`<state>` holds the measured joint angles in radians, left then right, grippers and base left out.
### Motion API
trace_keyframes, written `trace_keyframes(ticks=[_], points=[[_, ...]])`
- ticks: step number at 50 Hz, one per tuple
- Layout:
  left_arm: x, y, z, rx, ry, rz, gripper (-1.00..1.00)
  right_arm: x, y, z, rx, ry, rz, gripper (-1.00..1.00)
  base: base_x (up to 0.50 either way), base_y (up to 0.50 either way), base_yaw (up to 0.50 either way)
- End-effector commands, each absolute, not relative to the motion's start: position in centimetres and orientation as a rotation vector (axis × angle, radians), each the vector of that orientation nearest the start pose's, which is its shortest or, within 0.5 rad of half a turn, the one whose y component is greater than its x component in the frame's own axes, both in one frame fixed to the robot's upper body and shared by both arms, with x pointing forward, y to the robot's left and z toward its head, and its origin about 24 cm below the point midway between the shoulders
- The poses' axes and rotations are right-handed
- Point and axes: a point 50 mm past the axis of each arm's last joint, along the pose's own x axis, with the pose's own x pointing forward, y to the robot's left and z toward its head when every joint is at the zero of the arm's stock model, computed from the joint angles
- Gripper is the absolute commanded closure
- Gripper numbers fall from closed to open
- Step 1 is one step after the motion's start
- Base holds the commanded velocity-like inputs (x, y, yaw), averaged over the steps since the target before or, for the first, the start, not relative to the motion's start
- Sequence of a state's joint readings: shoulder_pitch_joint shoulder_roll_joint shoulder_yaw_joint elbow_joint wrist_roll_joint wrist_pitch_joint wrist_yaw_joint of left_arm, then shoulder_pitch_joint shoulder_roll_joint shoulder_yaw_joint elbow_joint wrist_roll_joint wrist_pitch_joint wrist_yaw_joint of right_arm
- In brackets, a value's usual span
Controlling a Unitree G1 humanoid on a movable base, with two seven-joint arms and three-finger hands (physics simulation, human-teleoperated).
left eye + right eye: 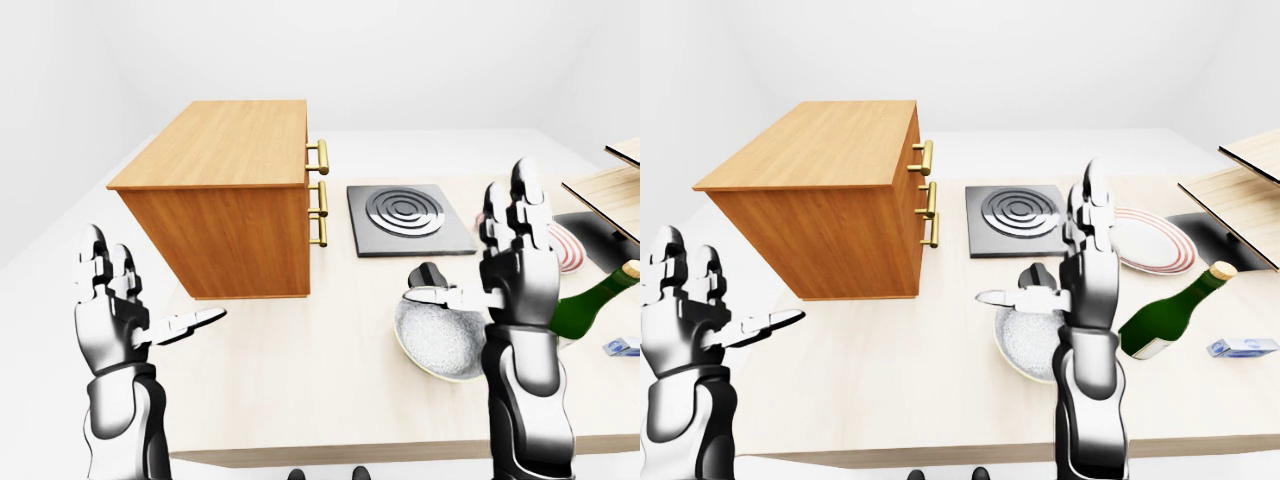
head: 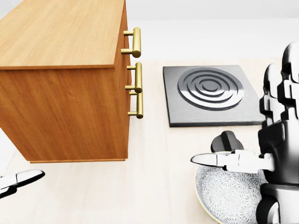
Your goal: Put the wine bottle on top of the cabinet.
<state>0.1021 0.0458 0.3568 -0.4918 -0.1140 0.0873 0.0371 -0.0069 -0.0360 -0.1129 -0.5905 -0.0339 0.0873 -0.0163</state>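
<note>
Wooden cabinet [image 1: 830, 195] stands far left on the table [image 1: 900, 370]. Both arms are raised, right hand [image 1: 1085, 265] over the bowl [image 1: 1025, 345] and left hand [image 1: 685, 310] near left, fingers spread wide, holding nothing. Right of the bowl, the wine bottle [image 1: 1165, 318] lies tilted.

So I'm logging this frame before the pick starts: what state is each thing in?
wine bottle: lying tilted on the table, not held
cabinet: drawers closed, nothing on top
patterned bowl: upright, partly hidden by the right arm
striped plate: flat on the table
burner plate: flat on the table, nothing on it
left robot hand: open, holding nothing
right robot hand: open, raised over the bowl
</note>
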Motion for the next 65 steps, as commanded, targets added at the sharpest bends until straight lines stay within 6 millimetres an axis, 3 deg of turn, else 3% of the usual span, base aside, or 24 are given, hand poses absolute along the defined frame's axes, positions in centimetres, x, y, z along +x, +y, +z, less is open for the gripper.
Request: trace_keyframes(ticks=[1,7,17,31,42,56,65], points=[[19.6,25.1,13.9,0.029,-0.376,0.412,-1.00,18.8,-19.0,22.6,-0.146,-0.811,-0.222,-1.00,0.00,0.00,0.00],[19.7,25.0,13.9,0.031,-0.375,0.411,-1.00,16.9,-20.1,25.6,-0.187,-0.987,-0.272,-1.00,0.00,0.00,0.00],[19.6,25.0,13.8,0.033,-0.371,0.409,-1.00,14.1,-21.7,28.1,-0.220,-1.160,-0.346,-1.00,0.00,0.00,0.00],[19.7,24.9,13.7,0.035,-0.366,0.407,-1.00,16.3,-25.4,24.0,-0.181,-0.871,-0.480,-1.00,0.00,0.00,0.00],[19.7,24.9,13.7,0.022,-0.369,0.406,-1.00,17.1,-27.0,21.6,-0.194,-0.722,-0.547,-1.00,0.00,0.00,0.00],[19.7,24.9,13.7,0.022,-0.370,0.407,-1.00,16.1,-30.1,19.6,-0.148,-0.623,-0.693,-1.00,0.00,0.00,0.00],[19.8,24.9,13.6,0.022,-0.365,0.406,-1.00,14.4,-31.6,20.0,-0.144,-0.647,-0.790,-1.00,0.00,0.00,0.00]])
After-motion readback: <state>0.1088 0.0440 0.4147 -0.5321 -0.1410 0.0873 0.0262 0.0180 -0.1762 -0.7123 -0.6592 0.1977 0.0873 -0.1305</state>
